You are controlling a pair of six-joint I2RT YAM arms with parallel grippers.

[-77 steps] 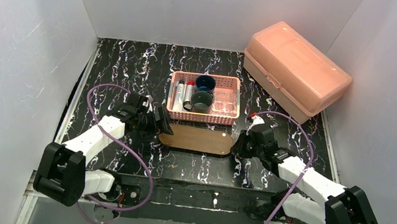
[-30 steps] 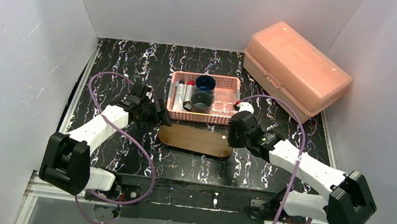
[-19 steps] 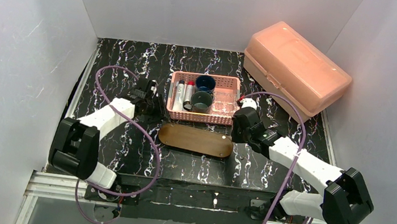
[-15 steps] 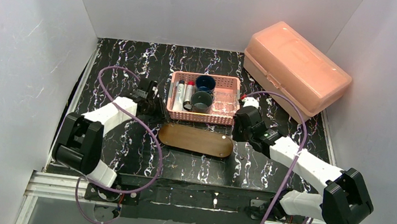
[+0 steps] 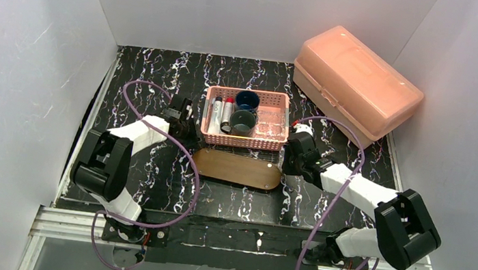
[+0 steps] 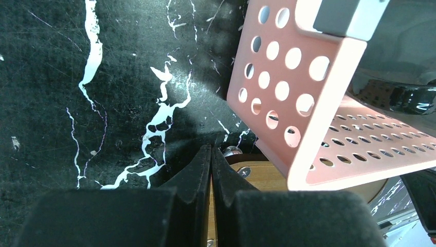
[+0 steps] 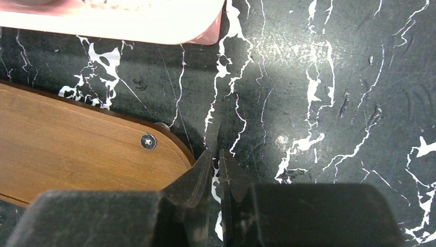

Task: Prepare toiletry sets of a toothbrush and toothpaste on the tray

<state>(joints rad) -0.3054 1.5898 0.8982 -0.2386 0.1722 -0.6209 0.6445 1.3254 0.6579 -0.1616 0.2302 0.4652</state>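
The brown wooden oval tray lies flat on the black marbled table, just in front of the pink mesh basket. My left gripper is shut and empty, its tip over the tray's left end beside the basket's corner. My right gripper sits just off the tray's right end, its jaws closed to a thin slit with nothing in them. In the basket are a dark blue mug, a grey-green cup, a clear glass and slim white items. I cannot tell toothbrush from toothpaste.
A large salmon lidded box stands at the back right against the wall. White walls close in the table on three sides. Purple cables loop from both arms over the table.
The tray, earlier lying between both grippers, still lies flat in front of the basket. My left jaws went from wide open to shut. The right jaws narrowed.
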